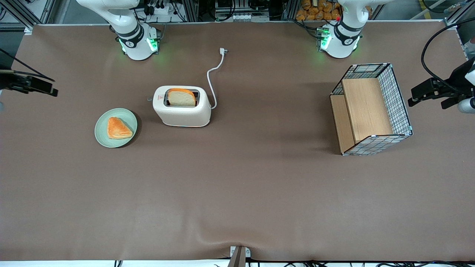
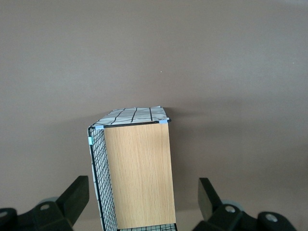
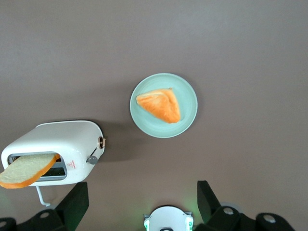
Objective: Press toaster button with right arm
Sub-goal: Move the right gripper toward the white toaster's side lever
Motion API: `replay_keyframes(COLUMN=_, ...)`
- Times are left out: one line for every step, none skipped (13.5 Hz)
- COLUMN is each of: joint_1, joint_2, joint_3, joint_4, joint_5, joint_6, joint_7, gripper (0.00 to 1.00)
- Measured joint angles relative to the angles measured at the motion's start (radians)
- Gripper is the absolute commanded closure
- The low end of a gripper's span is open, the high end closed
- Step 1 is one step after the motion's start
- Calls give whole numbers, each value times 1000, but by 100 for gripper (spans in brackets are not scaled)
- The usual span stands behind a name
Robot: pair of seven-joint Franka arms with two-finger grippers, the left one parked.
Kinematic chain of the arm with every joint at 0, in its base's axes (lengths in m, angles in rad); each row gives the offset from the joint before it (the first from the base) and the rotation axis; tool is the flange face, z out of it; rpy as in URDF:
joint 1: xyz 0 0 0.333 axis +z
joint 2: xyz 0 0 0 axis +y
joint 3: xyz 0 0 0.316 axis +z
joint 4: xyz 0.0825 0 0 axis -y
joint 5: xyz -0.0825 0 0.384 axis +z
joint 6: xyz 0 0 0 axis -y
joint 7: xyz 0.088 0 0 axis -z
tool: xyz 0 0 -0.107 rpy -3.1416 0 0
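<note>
The cream-white toaster (image 1: pixel 182 113) stands on the brown table with a bread slice (image 1: pixel 182 98) sticking up out of its top slot. The toaster button (image 1: pixel 149 99), a small grey tab, juts from its narrow red-marked end, which faces the working arm's end of the table. In the right wrist view the toaster (image 3: pixel 57 144) and button (image 3: pixel 92 159) show with the bread (image 3: pixel 26 169). My right gripper (image 1: pixel 52 91) hangs high over the working arm's end of the table, far from the toaster. It is open and empty (image 3: pixel 142 195).
A green plate (image 1: pixel 128 116) with a pastry (image 1: pixel 118 128) lies beside the toaster's button end, a little nearer the front camera; it also shows in the right wrist view (image 3: pixel 187 91). The white cord (image 1: pixel 212 81) runs to its plug (image 1: pixel 222 50). A wire basket (image 1: pixel 371 109) lies toward the parked arm's end.
</note>
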Motion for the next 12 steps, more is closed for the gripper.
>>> replay_keyframes(joint_1=0, joint_2=-7, joint_3=0, joint_4=-27, joint_5=5, joint_6=10, joint_7=0, gripper=0)
replay_keyframes(joint_1=0, joint_2=-18, joint_3=0, joint_4=-56, joint_5=11, joint_6=24, joint_7=0, gripper=0)
replay_keyframes(joint_1=0, joint_2=-31, joint_3=-1, joint_4=-85, joint_5=25, joint_6=39, joint_7=0, gripper=0)
replay_keyframes(joint_1=0, joint_2=-48, joint_3=-1, joint_4=-119, joint_5=40, joint_6=52, joint_7=0, gripper=0)
replay_keyframes(joint_1=0, joint_2=-69, joint_3=-1, joint_4=-160, joint_5=49, joint_6=76, joint_7=0, gripper=6)
replay_keyframes(joint_1=0, joint_2=-91, joint_3=-1, joint_4=-203, joint_5=52, joint_6=106, joint_7=0, gripper=17)
replay_keyframes(joint_1=0, joint_2=-115, joint_3=-1, joint_4=-250, joint_5=54, joint_6=134, joint_7=1, gripper=32)
replay_keyframes(joint_1=0, joint_2=-137, joint_3=-1, joint_4=-295, joint_5=56, joint_6=155, joint_7=1, gripper=46)
replay_keyframes(joint_1=0, joint_2=-157, joint_3=0, joint_4=-333, joint_5=57, joint_6=170, joint_7=1, gripper=63)
replay_keyframes(joint_1=0, joint_2=-174, joint_3=0, joint_4=-365, joint_5=59, joint_6=181, joint_7=1, gripper=75)
replay_keyframes(joint_1=1, joint_2=-186, joint_3=1, joint_4=-394, joint_5=60, joint_6=195, joint_7=1, gripper=88)
replay_keyframes(joint_1=1, joint_2=-194, joint_3=1, joint_4=-421, joint_5=61, joint_6=210, joint_7=1, gripper=92)
